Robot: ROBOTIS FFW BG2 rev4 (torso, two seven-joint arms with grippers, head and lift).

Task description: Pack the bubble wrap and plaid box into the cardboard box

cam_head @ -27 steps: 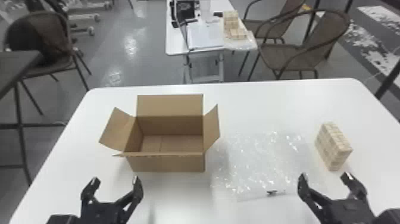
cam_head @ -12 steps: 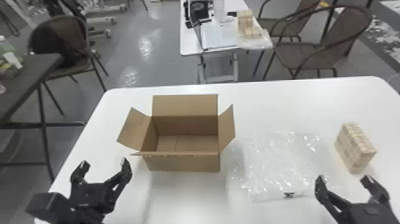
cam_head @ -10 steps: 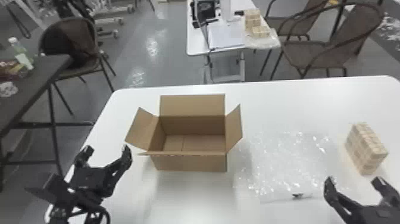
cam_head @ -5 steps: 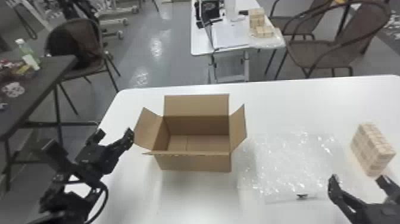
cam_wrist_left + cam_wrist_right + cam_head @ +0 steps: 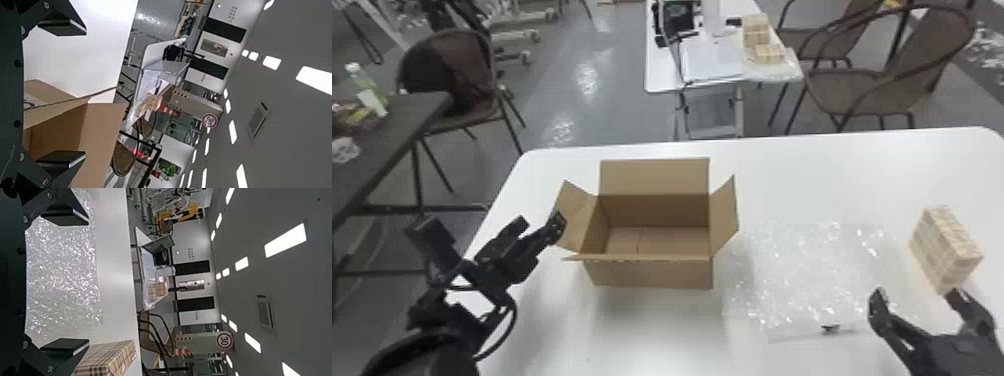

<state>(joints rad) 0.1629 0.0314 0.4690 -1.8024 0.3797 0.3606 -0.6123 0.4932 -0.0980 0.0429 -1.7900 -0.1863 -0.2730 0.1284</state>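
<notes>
cardboard box (image 5: 652, 274): plain brown one, sitting upright with its flaps splayed wide, so you can see right down inside. It's toward the left edge of the worktop (image 5: 832, 175).
bubble wrap (image 5: 812, 275): clear, super shiny sheet, spread out flat between the two boxes, closer to the near edge than the far one.
plaid box (image 5: 944, 245): tan with dark checks, closed, sitting at a slant over toward the right edge.

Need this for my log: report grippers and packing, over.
Left black gripper, right black gripper: open, empty. Clear bubble wrap, tan plaid box on white table; brown cardboard box open, looks empty. Nothing seen blocking its mouth.
</notes>
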